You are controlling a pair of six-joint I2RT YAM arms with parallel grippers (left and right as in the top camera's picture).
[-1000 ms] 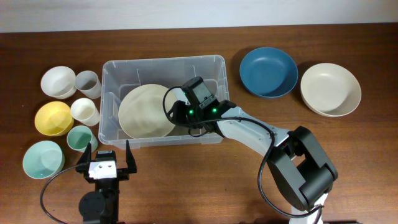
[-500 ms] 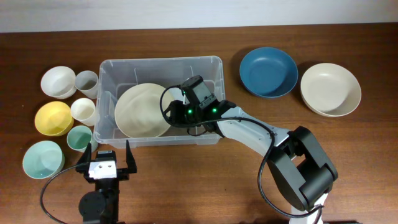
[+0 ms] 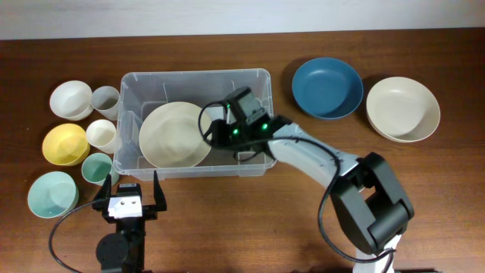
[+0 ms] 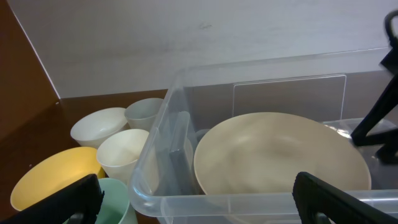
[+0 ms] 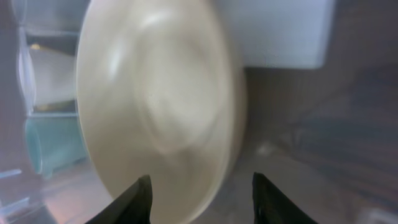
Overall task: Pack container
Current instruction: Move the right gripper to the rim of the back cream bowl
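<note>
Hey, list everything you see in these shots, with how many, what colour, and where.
clear plastic rectangular container: one, transparent, centre
round plate: one, cream, inside container
shallow dish: one, blue, right of container
wide bowl: one, cream, far right
small bowls: three, white, yellow, pale teal, left of container
cups: three, grey, white, teal, beside those bowls
left gripper: one, black, open, before container
right gripper: one, black, open, inside container

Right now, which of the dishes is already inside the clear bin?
The large cream dish, lying in the container in front of the right gripper. The blue dish, the other cream dish and the small bowls at left sit outside.
</note>
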